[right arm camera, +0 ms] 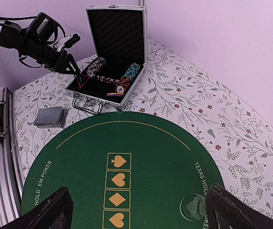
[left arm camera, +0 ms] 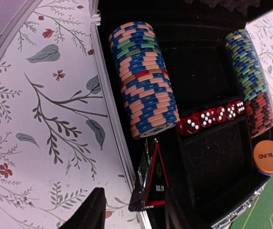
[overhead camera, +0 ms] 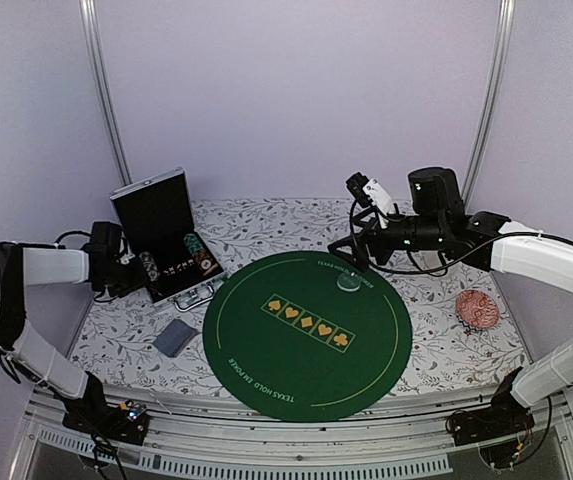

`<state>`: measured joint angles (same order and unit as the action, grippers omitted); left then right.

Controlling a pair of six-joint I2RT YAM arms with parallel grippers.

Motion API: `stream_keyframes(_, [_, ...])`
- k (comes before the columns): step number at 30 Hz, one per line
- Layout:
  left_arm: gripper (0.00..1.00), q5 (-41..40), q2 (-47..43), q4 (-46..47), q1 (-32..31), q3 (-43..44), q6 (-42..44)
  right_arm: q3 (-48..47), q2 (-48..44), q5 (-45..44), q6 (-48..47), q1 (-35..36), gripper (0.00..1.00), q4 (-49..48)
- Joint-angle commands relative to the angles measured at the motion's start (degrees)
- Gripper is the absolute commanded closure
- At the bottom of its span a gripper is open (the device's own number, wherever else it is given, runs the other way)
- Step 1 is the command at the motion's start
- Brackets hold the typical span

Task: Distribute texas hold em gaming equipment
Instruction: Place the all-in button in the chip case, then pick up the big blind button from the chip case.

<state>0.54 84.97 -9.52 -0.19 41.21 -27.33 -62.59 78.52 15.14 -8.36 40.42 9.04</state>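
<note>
Centrally, the green mat [overhead camera: 306,335] lies as the playing field. The open case [overhead camera: 156,215] stands off its far-left edge, lid up so the contents can be reached. The right gripper [right arm camera: 143,217] hangs over the mat's far-right side with jaws spread wide, holding nothing. The left gripper [left arm camera: 131,214] is down at the case's near rim, part-way apart and not visibly pinching anything. A deck of cards [overhead camera: 174,337] waits on the cloth [overhead camera: 436,330] beside the mat. Two rows of chips [left arm camera: 143,78] lie on their sides in the case's troughs, with dice [left arm camera: 212,116] between them and the orange disc [left arm camera: 269,156] at the second row's end. The clear disc [right arm camera: 193,206] lies flat on the mat near the right gripper, seemingly already dealt out. The triangle [left arm camera: 156,179] stands on edge at the case rim between the left fingers [left arm camera: 88,212], not held now.
</note>
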Motion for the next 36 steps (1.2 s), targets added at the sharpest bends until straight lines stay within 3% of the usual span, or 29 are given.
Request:
stream_keyframes(1, [0.54, -1.5, -3.3, -1.6, 0.2, 1.2, 0.7, -0.2, -0.8, 0.0, 0.4, -0.3, 0.01, 0.1])
stream_keyframes(4, [0.51, 1.7, -5.5, 1.4, -3.1, 2.5, 4.1, -0.2, -0.8, 0.1, 0.1, -0.2, 0.01, 0.1])
stream_keyframes(7, [0.51, 6.4, -5.2, 5.9, -11.5, 5.2, 13.0, -0.2, -1.0, 0.4, -0.2, -0.2, 0.01, 0.1])
stream_keyframes(12, [0.53, 12.8, 7.2, -1.5, -21.6, 18.3, 25.2, 0.1, -1.7, 0.6, -0.4, -0.2, 0.01, 0.2])
stream_keyframes(17, [0.52, 9.4, 19.0, -9.9, -23.1, 31.7, 28.2, 1.6, -3.4, -0.1, -0.2, -0.2, 0.01, 0.6])
stream_keyframes(21, [0.57, 6.3, 24.0, -14.5, -24.1, 37.1, 30.0, 2.7, -4.4, -0.9, -0.1, -0.2, 0.01, 0.8])
stream_keyframes(25, [0.64, 2.7, 25.4, -15.2, -24.6, 37.7, 30.1, 3.3, -4.8, -1.1, -0.1, -0.2, 0.01, 0.8])
stream_keyframes(36, [0.64, -1.2, 25.3, -16.2, -24.6, 33.4, 29.6, 2.9, -3.3, -0.8, -0.4, -0.2, 0.01, 0.9])
